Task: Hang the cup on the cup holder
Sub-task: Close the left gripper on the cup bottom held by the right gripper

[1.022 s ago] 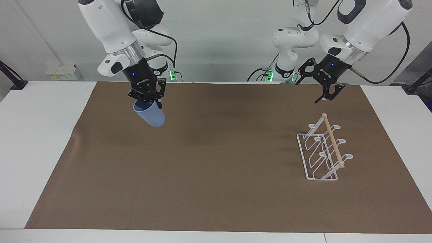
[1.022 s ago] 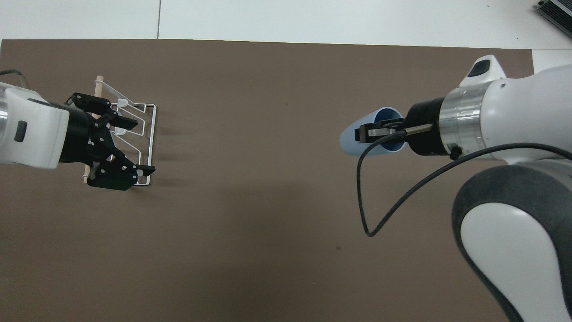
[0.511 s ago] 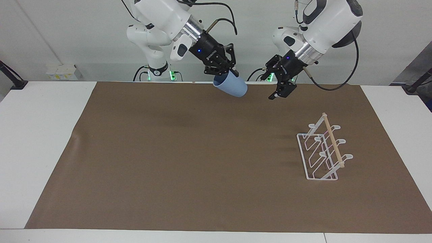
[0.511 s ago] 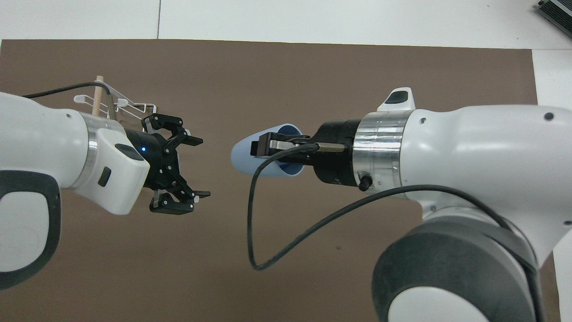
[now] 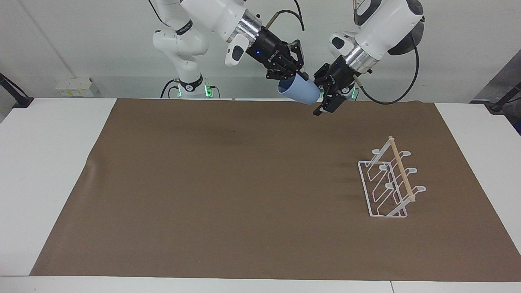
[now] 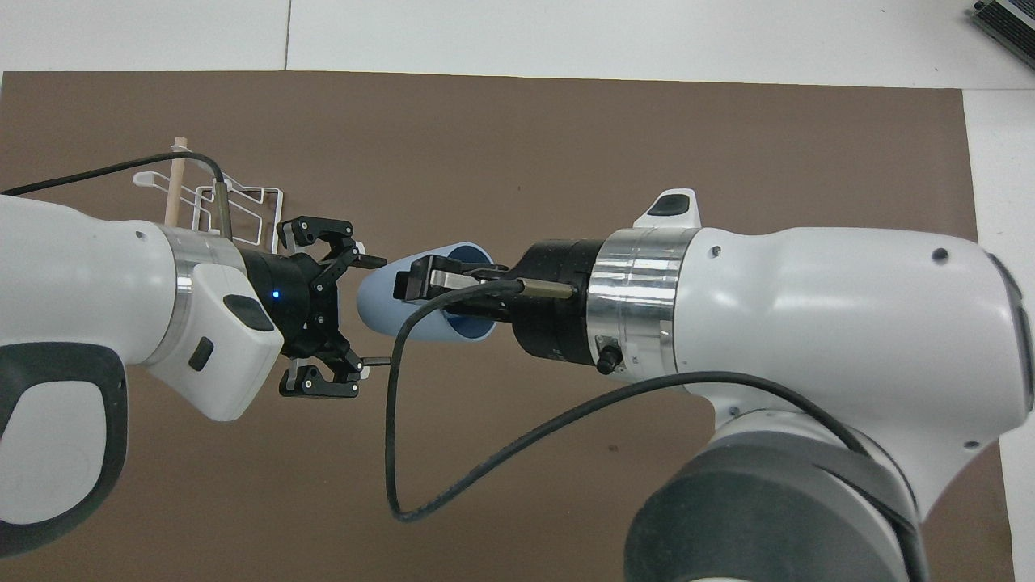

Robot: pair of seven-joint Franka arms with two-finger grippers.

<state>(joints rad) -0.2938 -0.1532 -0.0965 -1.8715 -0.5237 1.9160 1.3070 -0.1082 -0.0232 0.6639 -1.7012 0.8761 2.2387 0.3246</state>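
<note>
The light blue cup (image 5: 300,91) hangs tilted in the air, its open rim held by my right gripper (image 5: 294,79), which is shut on it. It also shows in the overhead view (image 6: 380,305), with the right gripper (image 6: 422,284) at its rim. My left gripper (image 5: 323,98) is open, and its fingers stand on either side of the cup's base (image 6: 370,311); I cannot tell whether they touch it. Both are up over the mat. The white wire cup holder (image 5: 388,185) stands empty toward the left arm's end, partly hidden under the left arm in the overhead view (image 6: 259,191).
A brown mat (image 5: 244,183) covers most of the white table (image 5: 49,162). A black cable (image 6: 453,485) loops from the right wrist. The holder's wooden dowel (image 5: 401,169) runs along its top.
My right gripper has carried the cup from the right arm's end to the middle and raised it. My left gripper has moved from over the holder to the cup's base, staying open.
</note>
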